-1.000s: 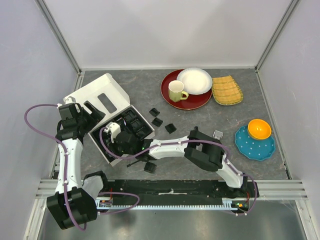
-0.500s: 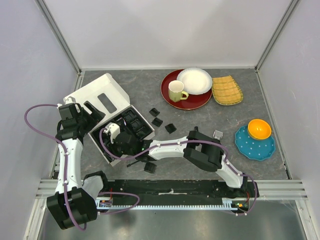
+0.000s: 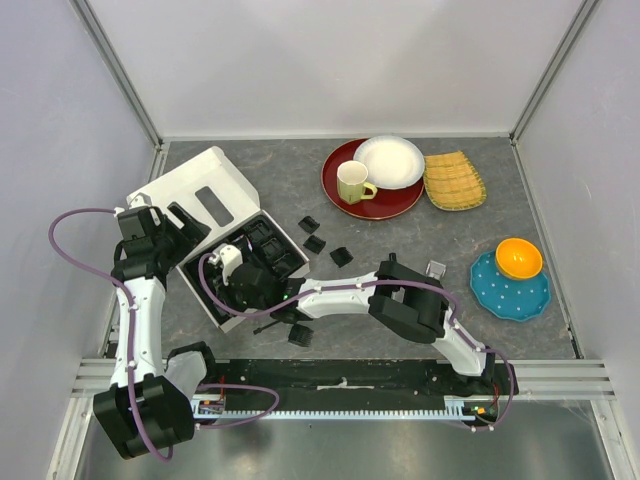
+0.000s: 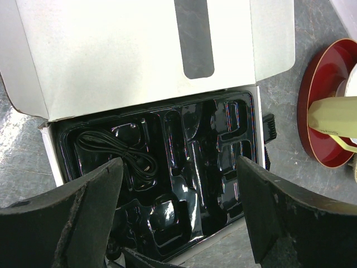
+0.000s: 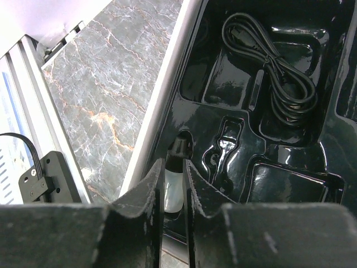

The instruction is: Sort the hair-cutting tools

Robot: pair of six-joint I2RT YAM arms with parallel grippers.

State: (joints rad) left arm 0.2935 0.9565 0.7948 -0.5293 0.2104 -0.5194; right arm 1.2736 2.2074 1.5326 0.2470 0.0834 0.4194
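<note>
Hardly anything has moved since the earlier frame: right gripper (image 5: 173, 166) is kept pinched on a small black-capped, pale-bodied cylinder (image 5: 173, 192), set into an edge slot of the black moulded plastic tray (image 5: 223, 84). Placing is judged in hand; release and lift-out are called for next. Above the tray, left gripper (image 4: 179, 164) is held wide open. Black plastic comb guards (image 3: 342, 256) lie loose outside.

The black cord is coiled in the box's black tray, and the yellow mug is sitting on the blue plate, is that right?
Not quite. The cord is coiled in the black tray, but the yellow mug sits on the red plate, not the blue plate, which holds an orange bowl. The top external view shows this.
</note>
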